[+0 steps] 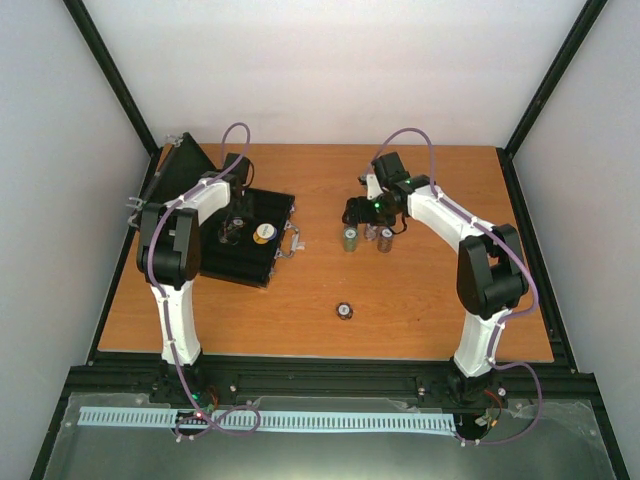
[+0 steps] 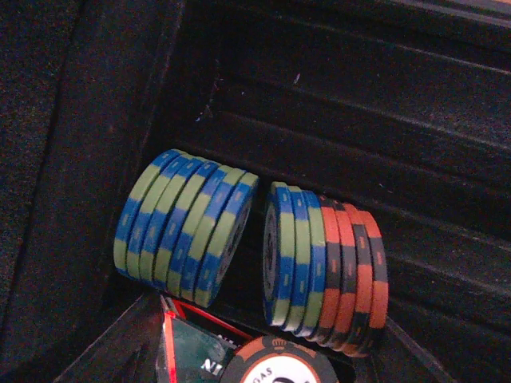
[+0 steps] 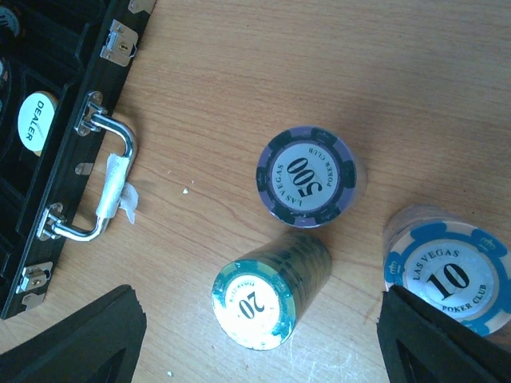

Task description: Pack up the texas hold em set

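Towards the far left corner of the wooden bench [image 1: 430,290] lies the flat black case [image 1: 262,262], lid raised, its ribbed matt tray holding blue-and-green striped chips [image 2: 184,227] on edge beside a red-and-black run [image 2: 355,275]. The left claw [image 1: 236,228] hangs over that tray, partly open. A white dealer disc [image 3: 33,124] sits inside, near the silver handle [image 3: 112,179]. Right of the case stand three chip stacks: green 20 [image 3: 251,307], purple 500 [image 3: 306,177], blue 10 [image 3: 447,279]. The right claw [image 3: 259,339] is spread wide above them, gripping nothing, the green 20 between its fingers [image 3: 88,335]. A lone chip [image 1: 344,311] lies nearer the front edge.
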